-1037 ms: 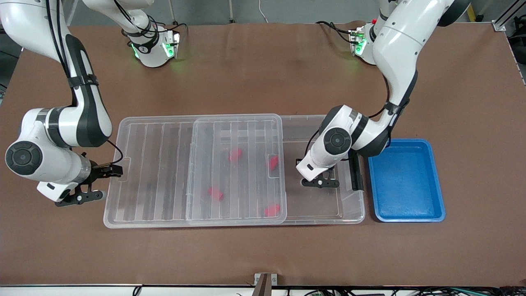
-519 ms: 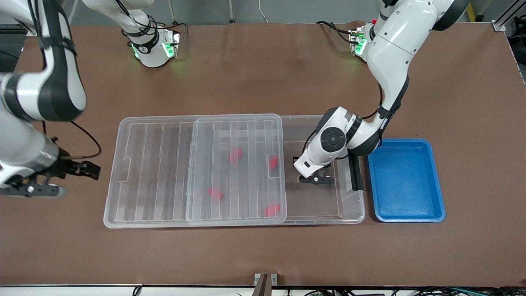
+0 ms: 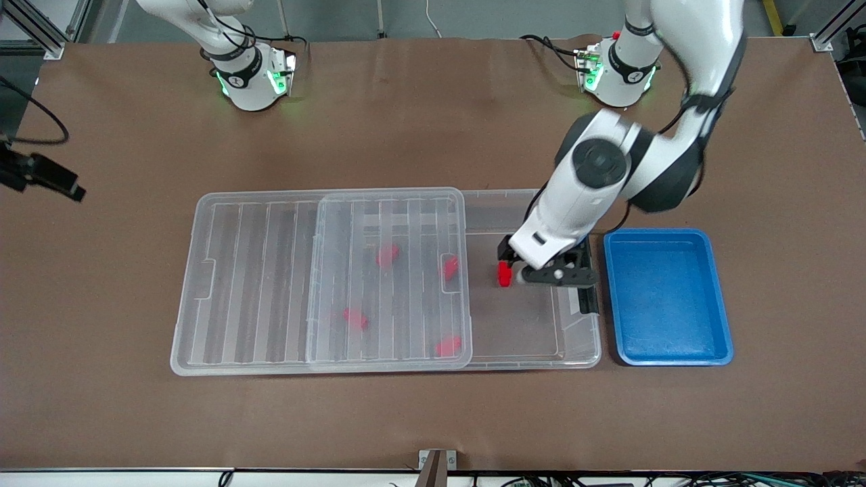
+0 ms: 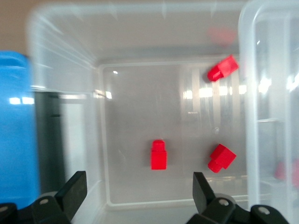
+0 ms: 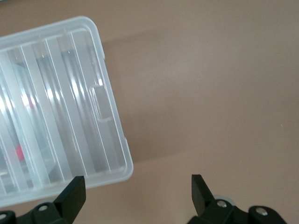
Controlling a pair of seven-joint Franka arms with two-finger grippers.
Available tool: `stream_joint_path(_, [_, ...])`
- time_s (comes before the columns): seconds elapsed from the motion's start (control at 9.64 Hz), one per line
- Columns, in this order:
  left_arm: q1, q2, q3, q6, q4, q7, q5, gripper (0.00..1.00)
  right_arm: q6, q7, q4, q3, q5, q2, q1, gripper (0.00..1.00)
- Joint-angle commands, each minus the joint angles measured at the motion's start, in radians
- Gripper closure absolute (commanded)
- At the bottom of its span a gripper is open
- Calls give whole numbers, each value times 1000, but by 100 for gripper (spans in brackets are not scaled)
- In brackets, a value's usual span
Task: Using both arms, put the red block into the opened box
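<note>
I see the left tool (image 3: 556, 273) has lifted off the floor of the box (image 3: 514, 203), its fingers now spread apart, and a red block (image 3: 504, 273) lies freed on the bare floor below it. My right arm has swung clear of the lid (image 3: 257, 277); its tool (image 5: 135, 198) now hangs over bare worktop (image 5: 210, 93).

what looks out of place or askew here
Nothing is spilled or damaged. The ribbed lid lies slid half off the box, overhanging toward the right arm's end; that looks deliberate, leaving the open part where a red block lies.
</note>
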Motion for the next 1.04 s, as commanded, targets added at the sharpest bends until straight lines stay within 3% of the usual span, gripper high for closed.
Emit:
stream_joint_path(0.0, [84, -58, 5, -172, 78, 51, 0, 0, -30, -71, 22, 3, 3, -9, -39, 0])
stream_joint_path(0.31, [215, -125, 8, -430, 241, 235, 0, 0, -33, -94, 14, 18, 0, -11, -57, 0])
stream_joint_path(0.73, [342, -239, 9, -550, 233, 490, -15, 0, -38, -93, 14, 18, 0, -11, -58, 0])
stream_joint_path(0.93, [342, -354, 20, -562, 115, 523, -21, 0, -41, -93, 17, 18, 0, -9, -58, 0])
